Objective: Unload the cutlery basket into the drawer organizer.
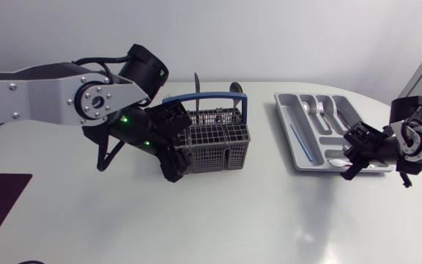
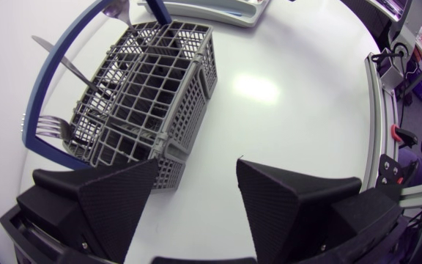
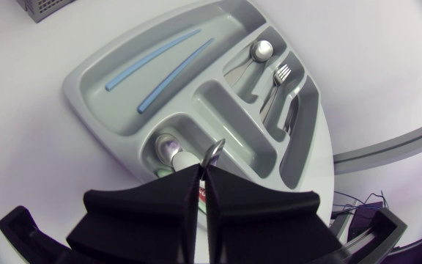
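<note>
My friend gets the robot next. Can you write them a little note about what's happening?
Left gripper: open, empty, beside the basket's corner.
Right gripper: shut on the small spoon, over the organizer's short end compartment.
Done: another spoon, a fork and a knife lie in their slots, blue sticks in the long one.
Left: set this spoon down, then unload the basket fork, basket knife and whatever else stands there.
</note>
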